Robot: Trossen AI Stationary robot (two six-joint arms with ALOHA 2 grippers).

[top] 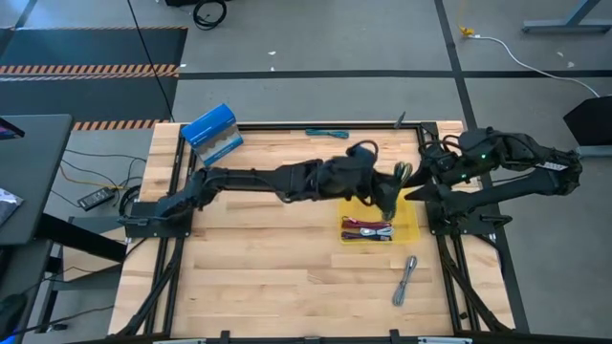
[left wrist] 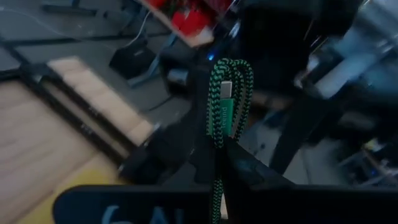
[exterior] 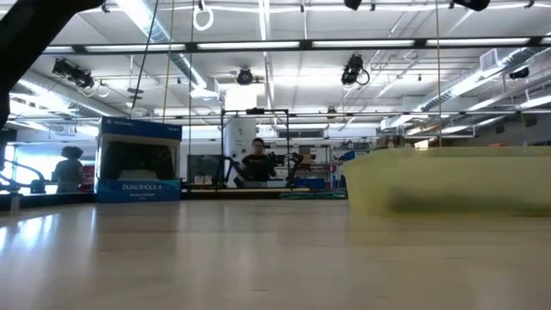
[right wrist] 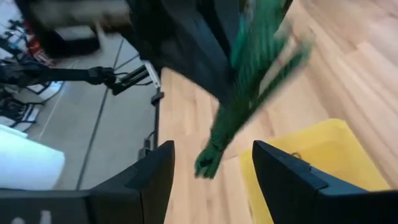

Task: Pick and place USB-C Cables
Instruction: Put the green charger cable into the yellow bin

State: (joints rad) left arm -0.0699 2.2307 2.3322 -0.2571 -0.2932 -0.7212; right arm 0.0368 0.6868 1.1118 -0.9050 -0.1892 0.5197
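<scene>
Left gripper (top: pixel 394 191) clamped on green cable (left wrist: pixel 227 99), hanging lengthwise high above yellow tray (top: pixel 413 229). Right gripper (right wrist: pixel 211 168) agape, empty, beside tray.

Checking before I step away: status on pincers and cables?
Left pincer shut on green cable, over yellow tray. Right pincer open, beside tray. Maroon cables in tray, grey cable on table. Path clear.

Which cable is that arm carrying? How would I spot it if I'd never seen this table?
Find the yellow tray on the wooden table's right side. High above its far edge the left tool is shut on a green cable, braided green and black. The other cables lie flat: red and purple ones in the tray, a grey one nearer, a teal one far back.
</scene>
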